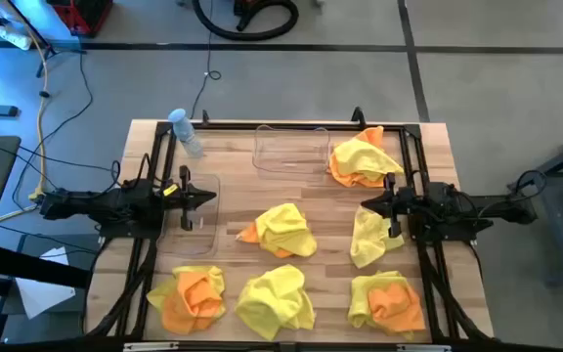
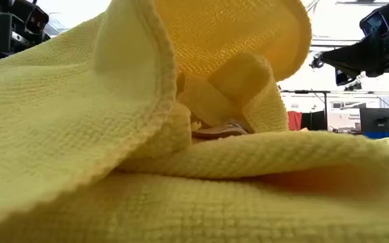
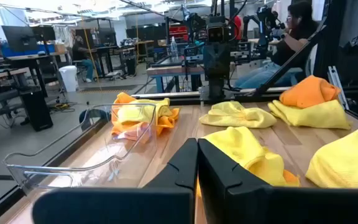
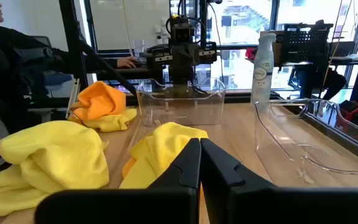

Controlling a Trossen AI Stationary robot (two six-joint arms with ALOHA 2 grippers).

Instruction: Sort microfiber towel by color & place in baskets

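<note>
The left gripper hangs at the table's left side with its jaws pressed together on nothing, its tips over the rim of a clear plastic basket. The right gripper faces it from the right side, jaws likewise pressed together and empty.

Between the two sets of jaws lies a yellow towel on an orange one. Just beside the right jaws sits a yellow towel, and beyond them, at the far edge, a yellow-and-orange heap touches the second basket. Three more towel heaps lie along the near edge. A water bottle stands at the far left corner.
</note>
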